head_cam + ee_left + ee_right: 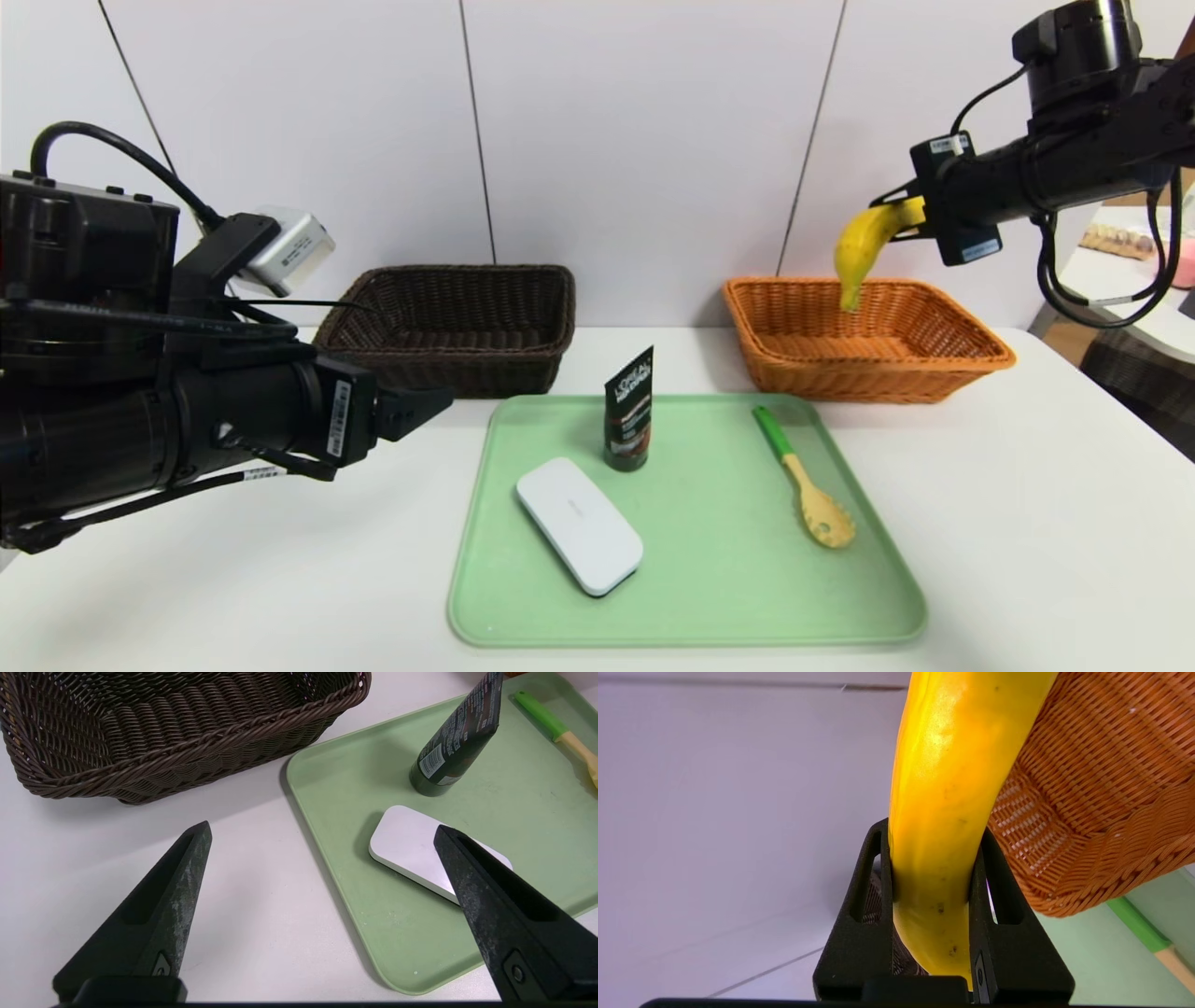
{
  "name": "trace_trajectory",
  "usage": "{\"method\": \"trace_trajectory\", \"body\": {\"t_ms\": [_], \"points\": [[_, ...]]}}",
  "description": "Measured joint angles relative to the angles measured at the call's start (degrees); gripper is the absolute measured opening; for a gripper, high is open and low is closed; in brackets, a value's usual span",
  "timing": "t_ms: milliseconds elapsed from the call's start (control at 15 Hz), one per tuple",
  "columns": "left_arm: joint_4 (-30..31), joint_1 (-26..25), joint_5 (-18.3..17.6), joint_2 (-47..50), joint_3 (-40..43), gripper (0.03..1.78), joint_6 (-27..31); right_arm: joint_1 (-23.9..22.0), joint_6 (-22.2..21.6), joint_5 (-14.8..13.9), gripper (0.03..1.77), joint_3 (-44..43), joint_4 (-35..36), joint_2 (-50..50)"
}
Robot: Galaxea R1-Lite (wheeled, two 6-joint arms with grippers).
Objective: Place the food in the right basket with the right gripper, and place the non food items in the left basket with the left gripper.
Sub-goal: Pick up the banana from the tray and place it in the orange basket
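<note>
Right gripper [904,217] clamps the banana [864,245] high over the orange basket [864,338] against a white panelled wall [635,131], while the left gripper [322,833] hangs wide open, holding nothing, above the white table [1027,523] beside the green tray [700,597].

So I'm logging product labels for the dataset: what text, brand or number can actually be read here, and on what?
"L'OREAL": top of the dark tube standing on the green tray; the lines beneath are too small to read.
Barcode and fine print on the tube's back: unreadable.
White case: faint mark, unreadable.
Stickers on the left gripper and right gripper arms: too small to read.
</note>
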State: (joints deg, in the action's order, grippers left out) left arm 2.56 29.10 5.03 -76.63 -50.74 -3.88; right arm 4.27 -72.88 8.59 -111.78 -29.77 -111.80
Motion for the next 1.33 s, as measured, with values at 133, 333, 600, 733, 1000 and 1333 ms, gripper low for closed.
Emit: {"method": "trace_trajectory", "body": {"t_ms": [133,333,600,733,1000,1333], "points": [[0.0,0.0,0.0,-0.1,-0.1,1.69,0.0,-1.2,-4.2,-0.1,0.44,0.0,1.1,-1.6],[0.0,0.0,0.0,-0.2,-0.1,1.69,0.0,-2.5,-10.8,-0.3,0.44,0.1,4.7,-3.9],[0.0,0.0,-0.1,-0.5,-0.1,1.69,0.1,-2.6,-11.4,-2.6,0.44,0.1,5.0,-6.3],[0.1,0.0,-0.1,-0.8,-0.3,1.69,0.2,-2.5,-11.5,-2.6,0.44,0.2,4.7,-7.5],[3.1,0.0,-0.2,-1.9,-0.5,1.69,0.5,-2.2,-11.5,-2.0,0.44,0.3,4.5,-9.3],[3.3,0.0,-0.3,-2.2,-0.3,1.69,0.4,-2.3,-12.5,-2.2,0.44,0.3,4.4,-11.2]]}}
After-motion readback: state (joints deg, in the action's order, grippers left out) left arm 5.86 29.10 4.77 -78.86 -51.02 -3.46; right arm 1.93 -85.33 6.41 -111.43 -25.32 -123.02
